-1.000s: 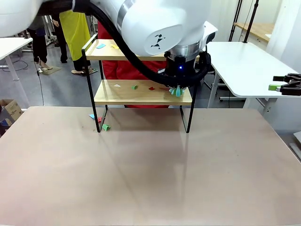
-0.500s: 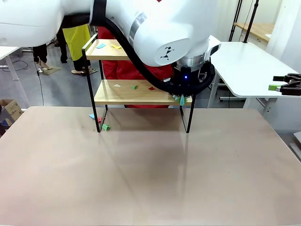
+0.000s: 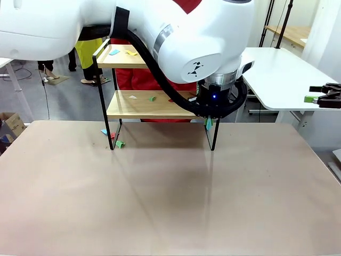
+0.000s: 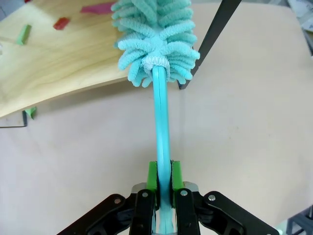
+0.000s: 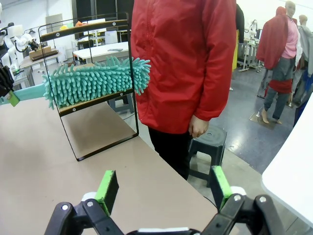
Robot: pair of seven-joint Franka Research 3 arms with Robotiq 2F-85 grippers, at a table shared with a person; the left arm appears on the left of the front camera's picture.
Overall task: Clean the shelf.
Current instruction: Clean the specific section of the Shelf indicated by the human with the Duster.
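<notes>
The shelf (image 3: 139,110) stands at the table's far side, with small coloured paper scraps (image 3: 152,98) on both boards. My left gripper (image 4: 164,182) is shut on the thin handle of a teal fluffy duster (image 4: 156,39). The duster's head lies across the right end of the lower board (image 4: 58,68), close to a pink scrap (image 4: 98,7) and a red scrap (image 4: 61,23). In the front view the left gripper (image 3: 209,121) sits by the shelf's right front leg. My right gripper (image 5: 164,188) is open and holds nothing; it hovers off the table's right side (image 3: 313,96).
A person in a red jacket (image 5: 186,63) stands behind the shelf. Several scraps (image 3: 120,144) lie on the beige table (image 3: 170,197) by the shelf's left front leg. A white table (image 3: 277,74) stands at the back right.
My left arm has moved down and slightly right, keeping the duster head near the right end of the lower board.
</notes>
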